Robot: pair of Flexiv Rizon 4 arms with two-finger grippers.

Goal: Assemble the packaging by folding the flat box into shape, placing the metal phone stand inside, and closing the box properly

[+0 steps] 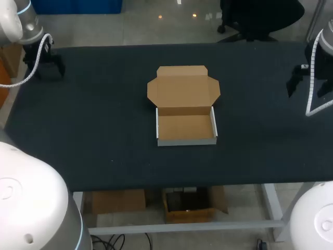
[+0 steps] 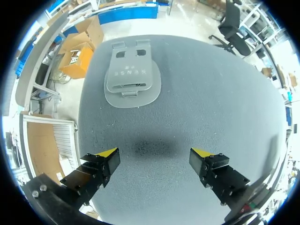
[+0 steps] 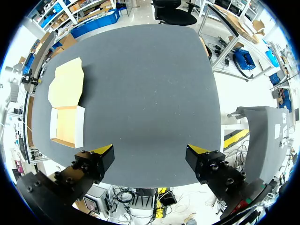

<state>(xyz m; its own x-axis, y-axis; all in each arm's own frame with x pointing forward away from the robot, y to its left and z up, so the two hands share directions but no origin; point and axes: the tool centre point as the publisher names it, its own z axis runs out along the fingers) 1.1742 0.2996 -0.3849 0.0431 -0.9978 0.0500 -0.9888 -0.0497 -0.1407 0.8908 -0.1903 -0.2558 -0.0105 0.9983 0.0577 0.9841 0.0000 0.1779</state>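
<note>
The desk point(image 1: 78, 130) has a dark, matte top. At its middle lies a cardboard box point(image 1: 185, 127), folded into an open tray. Its lid point(image 1: 183, 87) is spread flat on the desk toward the far edge. A grey metal phone stand point(image 2: 132, 79) lies flat near a corner, close to the desk's edge.

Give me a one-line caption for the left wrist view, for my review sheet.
Left gripper open above the dark table, with the grey metal phone stand lying flat ahead of it.
</note>
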